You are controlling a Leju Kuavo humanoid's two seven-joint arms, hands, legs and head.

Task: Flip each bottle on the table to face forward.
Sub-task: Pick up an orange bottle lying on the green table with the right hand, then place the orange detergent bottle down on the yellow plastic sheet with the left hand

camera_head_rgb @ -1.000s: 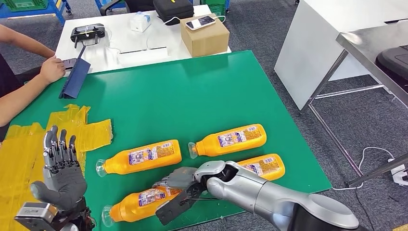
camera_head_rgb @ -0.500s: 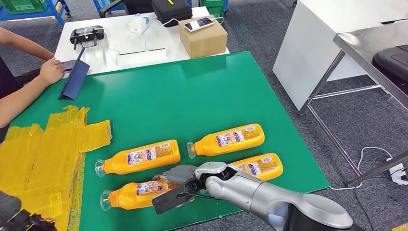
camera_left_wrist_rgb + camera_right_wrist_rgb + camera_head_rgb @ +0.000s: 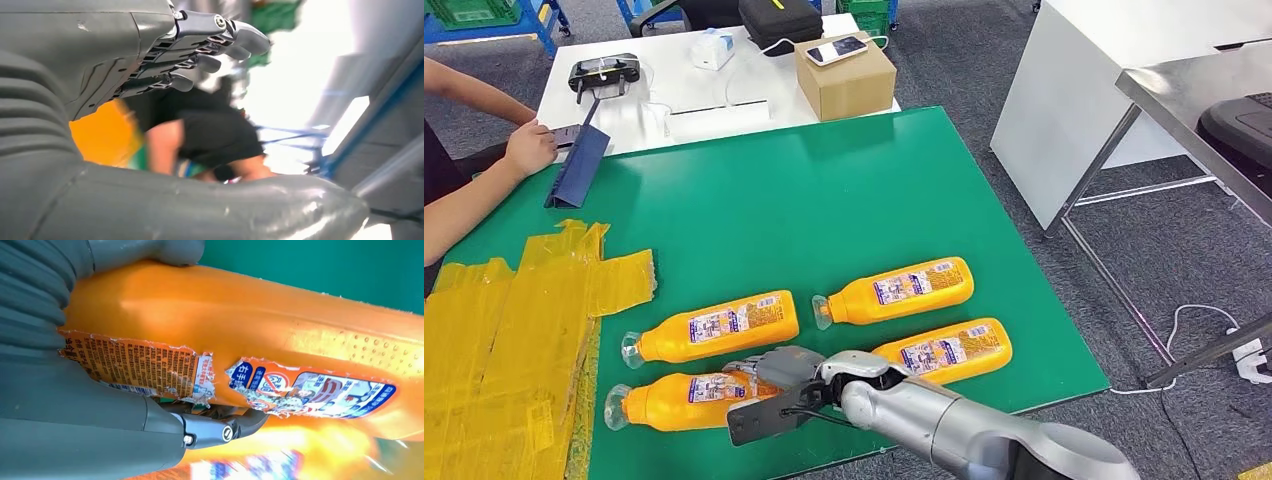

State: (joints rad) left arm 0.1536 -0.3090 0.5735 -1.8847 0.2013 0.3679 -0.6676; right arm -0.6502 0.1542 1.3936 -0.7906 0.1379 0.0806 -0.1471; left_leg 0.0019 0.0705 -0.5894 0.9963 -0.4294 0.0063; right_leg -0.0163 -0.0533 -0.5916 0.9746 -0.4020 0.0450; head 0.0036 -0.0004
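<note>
Four orange bottles lie on their sides on the green table [image 3: 824, 200], caps pointing left. My right hand [image 3: 769, 392] grips the near-left bottle [image 3: 674, 400] around its body. Seen from the right wrist, this bottle [image 3: 260, 325] has a torn label facing the camera, with my thumb on one side and my fingers [image 3: 220, 427] on the other. The other three bottles lie free: one beyond the held bottle [image 3: 716, 328], one at the far right [image 3: 894, 290] and one at the near right [image 3: 944, 350]. My left hand [image 3: 200, 45] has straight, spread fingers and holds nothing.
Crumpled yellow tape [image 3: 514, 320] covers the table's left side. A person's arm [image 3: 484, 190] rests at the far left beside a blue folded holder [image 3: 579, 165]. A cardboard box [image 3: 849, 70] stands on the white table behind. A metal table [image 3: 1194, 90] stands to the right.
My left hand has dropped out of the head view. My right hand has begun to lift the near-left bottle and moved it further left, away from the table's front edge.
</note>
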